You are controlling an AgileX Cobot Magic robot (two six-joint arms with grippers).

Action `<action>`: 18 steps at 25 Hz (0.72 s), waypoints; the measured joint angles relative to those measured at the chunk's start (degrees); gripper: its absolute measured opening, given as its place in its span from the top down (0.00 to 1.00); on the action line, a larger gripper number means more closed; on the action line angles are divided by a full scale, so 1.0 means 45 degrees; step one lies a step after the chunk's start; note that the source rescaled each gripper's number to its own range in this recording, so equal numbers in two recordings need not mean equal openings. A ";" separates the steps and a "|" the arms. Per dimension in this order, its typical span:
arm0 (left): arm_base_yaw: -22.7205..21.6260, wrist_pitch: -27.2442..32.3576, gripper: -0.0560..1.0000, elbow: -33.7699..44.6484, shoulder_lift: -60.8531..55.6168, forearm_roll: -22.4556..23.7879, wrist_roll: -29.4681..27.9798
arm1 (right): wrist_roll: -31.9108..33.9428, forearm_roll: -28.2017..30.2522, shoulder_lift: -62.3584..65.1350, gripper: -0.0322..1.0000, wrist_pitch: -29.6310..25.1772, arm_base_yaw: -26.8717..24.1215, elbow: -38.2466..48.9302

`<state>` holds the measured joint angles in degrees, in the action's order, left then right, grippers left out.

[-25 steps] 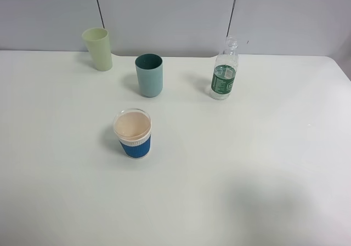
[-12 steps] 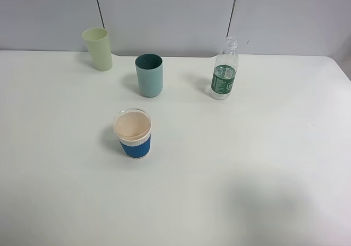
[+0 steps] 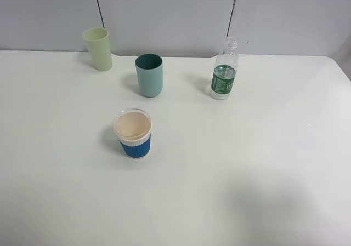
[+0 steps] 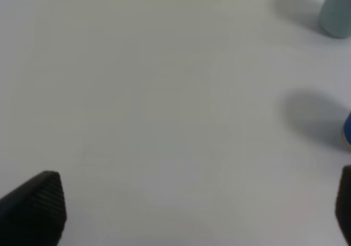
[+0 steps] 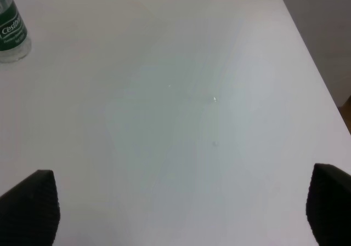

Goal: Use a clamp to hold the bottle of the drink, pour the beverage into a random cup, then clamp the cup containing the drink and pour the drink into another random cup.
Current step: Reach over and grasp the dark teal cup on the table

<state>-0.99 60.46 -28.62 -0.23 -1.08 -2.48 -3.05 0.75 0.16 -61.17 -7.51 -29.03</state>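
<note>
Nothing is being held right now. The small clear plastic bottle with the dark green label (image 3: pixel 224 73) is standing upright toward the back of the white counter (image 3: pixel 247 164), untouched.

The left fingers (image 4: pixel 35 207) are spread wide over bare counter with nothing between them. The right fingers (image 5: pixel 30 202) are spread too, hanging well short of the bottle on the robot's side of it.

My guess is the bottle is going to feel light and a bit squishy. It's thin plastic, only partly filled, so a hard squeeze is probably going to dent it or push liquid up the neck. I'd be taking it around the labelled middle, where the wall looks straightest and the label should be giving some grip – the tapering neck looks like a poor spot. I can't tell whether a cap is sitting on top.

Contents:
- The bottle is holding clear liquid down in its lower part, around label height.
- The plain dusty teal-blue tumbler (image 3: pixel 149 76) is standing apart from the bottle on its left. Its inside is reading dark green, and I can't make out any liquid.
- The short cup with the blue ribbed sleeve (image 3: pixel 132 133) is sitting left of the bottle and nearer the robot, and its peach-cream inside looks empty.
- The pale yellow-green tumbler (image 3: pixel 97 49) is standing farthest from the bottle, beyond the teal one – can't see into it.
</note>
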 joint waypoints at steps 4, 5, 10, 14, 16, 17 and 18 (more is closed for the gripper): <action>0.0000 0.0000 0.00 0.0000 0.0000 0.0330 -0.0452 | 0.0000 0.0000 0.0000 0.18 0.0000 0.0000 0.0000; 0.0000 0.0000 0.00 0.0000 0.0000 0.0330 -0.0463 | 0.0000 0.0000 0.0000 0.18 0.0000 0.0000 0.0000; 0.0000 0.0000 0.00 0.0000 0.0000 0.0154 -0.0138 | 0.0000 0.0000 0.0000 0.18 0.0000 0.0000 0.0000; 0.0000 0.0000 0.00 0.0000 0.0000 -0.0022 0.0107 | 0.0000 0.0000 0.0000 0.18 0.0000 0.0000 0.0000; 0.0000 0.0000 0.00 0.0000 0.0000 -0.0060 0.0130 | 0.0000 0.0000 0.0000 0.18 0.0000 0.0000 0.0000; 0.0000 0.0000 0.00 0.0000 0.0000 -0.0060 0.0130 | 0.0000 0.0000 0.0000 0.18 0.0000 0.0000 0.0000; 0.0000 0.0000 0.00 0.0000 0.0000 -0.0060 0.0136 | 0.0000 0.0000 0.0000 0.18 0.0000 0.0000 0.0000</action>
<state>-0.99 60.46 -28.62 -0.23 -1.35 -1.87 -3.05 0.75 0.16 -61.17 -7.51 -29.03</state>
